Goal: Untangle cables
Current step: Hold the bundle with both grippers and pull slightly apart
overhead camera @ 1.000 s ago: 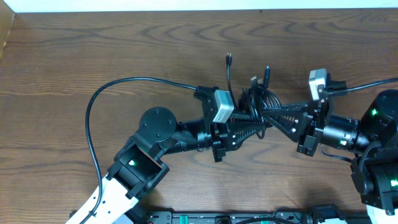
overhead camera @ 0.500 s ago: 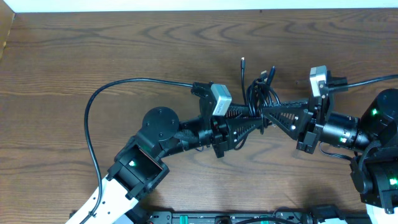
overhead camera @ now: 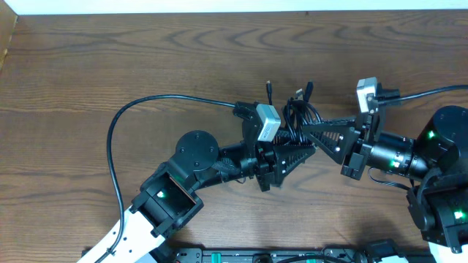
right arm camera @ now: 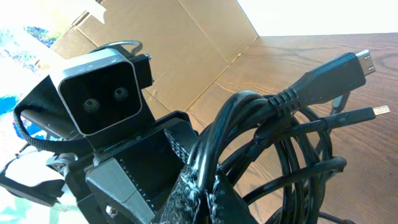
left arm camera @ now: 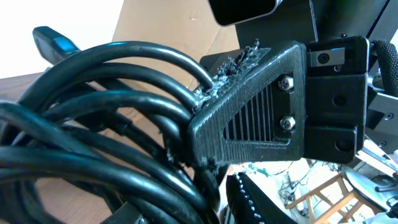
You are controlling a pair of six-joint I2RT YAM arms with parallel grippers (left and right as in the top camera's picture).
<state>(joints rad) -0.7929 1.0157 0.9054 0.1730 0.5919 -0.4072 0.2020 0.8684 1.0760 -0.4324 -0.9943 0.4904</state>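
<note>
From overhead we are seeing the cables [overhead camera: 296,117] bunched in one dark tangle above the middle of the desk [overhead camera: 146,58]. The left end effector [overhead camera: 306,146] is reaching into the tangle from one side and the right end effector [overhead camera: 307,130] from the other. That view is not showing us how either set of jaws is standing.

The left wrist view is giving us what the overhead hides. A ribbed finger [left arm camera: 249,118] of the right end effector is pressing straight against the thick loops of the cables [left arm camera: 93,124], its jaws pressed together and pinching the tangle. The right wrist view is adding the plug ends. A broad plug [right arm camera: 354,62] and a slimmer plug [right arm camera: 373,111] are sticking out of the tangle's far side, and the silver camera [right arm camera: 102,93] on the left wrist is facing us just beside the loops. The left end effector is standing partly open.

Compared with half a second ago, the loose strand tip [overhead camera: 268,84] rising from the tangle is now leaning further toward the left arm's side. Both arms are sitting slightly shifted around the tangle.
</note>
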